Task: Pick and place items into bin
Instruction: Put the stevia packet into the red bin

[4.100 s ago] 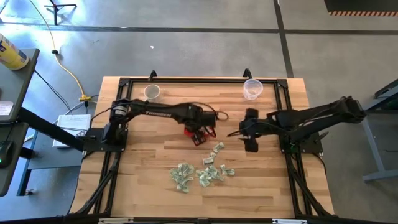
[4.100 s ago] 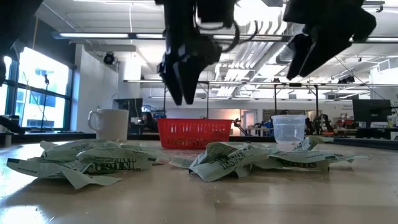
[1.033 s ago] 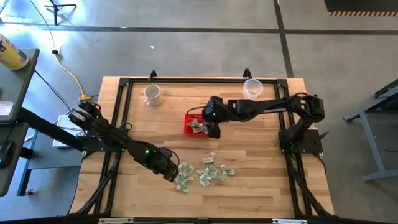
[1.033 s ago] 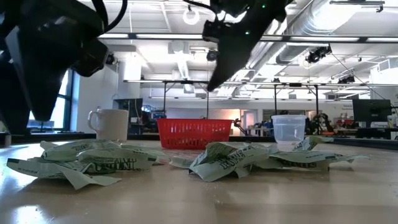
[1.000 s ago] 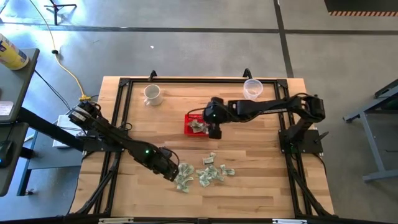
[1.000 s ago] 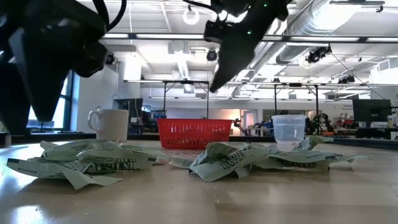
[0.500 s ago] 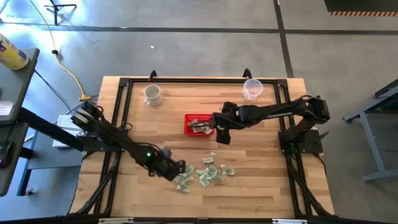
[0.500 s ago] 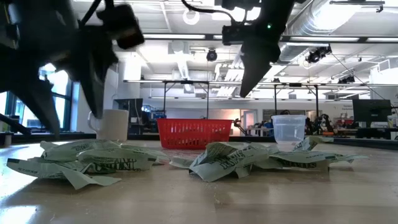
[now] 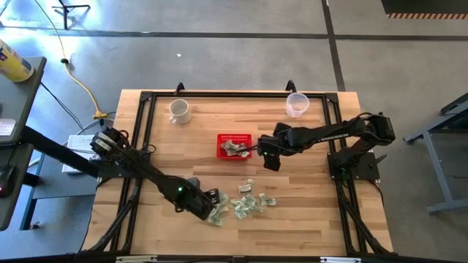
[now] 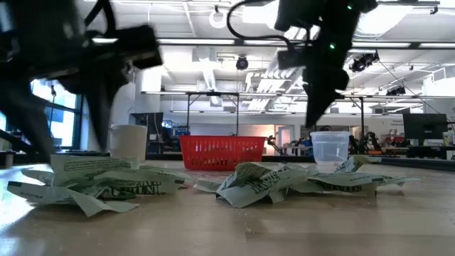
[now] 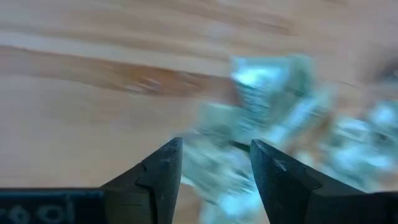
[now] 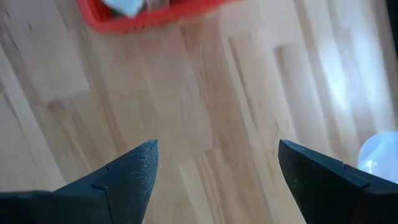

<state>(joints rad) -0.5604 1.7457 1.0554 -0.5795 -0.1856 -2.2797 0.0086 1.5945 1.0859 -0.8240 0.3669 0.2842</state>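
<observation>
The items [image 9: 245,203] are small pale green-and-white wrinkly pieces heaped on the wood near the table's near-middle, and they fill the foreground of the low view [image 10: 263,181]. A few lie inside the red basket [image 9: 234,135], which stands at the table's middle. My left gripper [image 9: 213,204] is open at the heap's left end, and in its wrist view [image 11: 214,165] its fingers stand on either side of blurred pieces [image 11: 249,130]. My right gripper [image 9: 270,164] hangs wide open just right of the basket, over bare wood [image 12: 224,168]. My left gripper comes slanting down from the table's left onto the left end of the heap. Its open fingers [image 11: 163,168] flank a piece there. I cannot tell whether they touch it.
A white mug [image 9: 178,110] stands at the far left and a clear plastic cup [image 9: 296,104] at the far right of the table. The cup's rim also shows in the right wrist view [image 12: 380,152]. Black frame rails run along the table's edges.
My right gripper has moved from above the basket toward the table's right edge and now hangs beside it. My left gripper has come down and rightward into the heap's left end. In the low view, the leftmost pieces have shifted, and one now lies flat on top.
</observation>
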